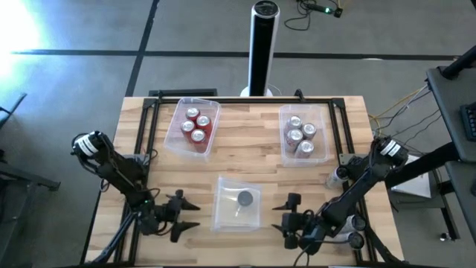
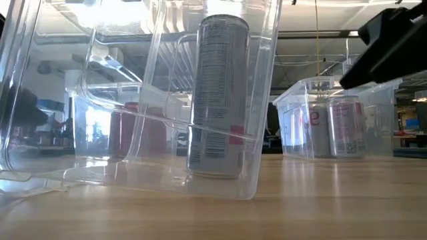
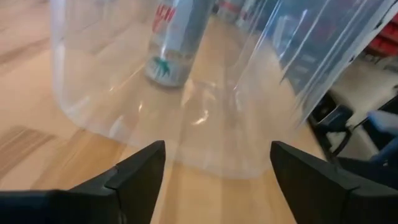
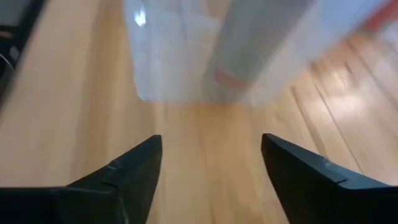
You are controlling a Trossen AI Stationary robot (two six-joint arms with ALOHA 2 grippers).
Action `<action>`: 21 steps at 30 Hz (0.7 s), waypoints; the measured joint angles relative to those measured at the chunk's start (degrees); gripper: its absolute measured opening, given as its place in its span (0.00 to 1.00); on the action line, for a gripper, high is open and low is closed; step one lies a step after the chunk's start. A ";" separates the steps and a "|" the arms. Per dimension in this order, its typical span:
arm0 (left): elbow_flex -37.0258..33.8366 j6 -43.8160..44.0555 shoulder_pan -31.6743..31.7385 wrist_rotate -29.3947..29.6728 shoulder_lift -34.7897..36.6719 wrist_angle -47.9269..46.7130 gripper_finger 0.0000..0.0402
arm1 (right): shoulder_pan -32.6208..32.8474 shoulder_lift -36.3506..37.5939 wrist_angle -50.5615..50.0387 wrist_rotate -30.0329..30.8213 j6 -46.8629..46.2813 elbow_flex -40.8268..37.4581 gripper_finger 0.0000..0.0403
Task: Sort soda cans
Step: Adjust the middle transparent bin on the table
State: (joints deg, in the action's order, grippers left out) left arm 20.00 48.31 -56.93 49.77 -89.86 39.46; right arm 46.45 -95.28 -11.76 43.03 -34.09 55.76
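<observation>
On the wooden surface (image 1: 253,141), seen from above, a clear tub (image 1: 238,202) holds one silver-grey can (image 1: 245,198); the left gripper (image 1: 187,215) and right gripper (image 1: 286,218) flank it, arms folded low, fingers spread wide. Beyond it, one tub (image 1: 192,126) holds four red cans (image 1: 198,124), another tub (image 1: 303,134) four silver cans (image 1: 300,135). The low view shows the lone can (image 2: 217,97) upright. Both wrist views show empty fingers (image 3: 134,171) (image 4: 127,171) facing that tub.
</observation>
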 joint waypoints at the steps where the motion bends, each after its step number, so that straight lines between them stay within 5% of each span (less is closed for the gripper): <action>1: 0.02 0.30 0.00 0.01 0.00 -1.03 0.68 | -0.01 0.29 -0.16 -0.05 -1.02 -1.07 0.64; 11: -0.26 -1.12 1.47 -0.10 -0.04 -3.50 0.57 | -5.01 2.04 1.32 -0.44 -2.24 -3.01 0.35; 14: -0.19 -3.48 2.94 1.07 -0.04 -3.16 0.58 | -9.20 0.22 9.46 -0.53 3.75 -3.03 0.32; 18: -0.28 -5.63 6.21 0.32 -0.04 -3.15 0.64 | -16.01 -3.45 28.17 -14.59 18.65 -1.51 0.34; 21: -0.22 -7.80 8.40 -0.57 -0.06 -3.04 0.69 | -18.60 -4.35 27.09 -19.95 18.78 0.78 0.39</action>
State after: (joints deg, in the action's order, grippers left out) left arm 19.78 40.50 -48.52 49.20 -89.92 36.43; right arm 27.85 -99.63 15.33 23.08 -15.31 56.54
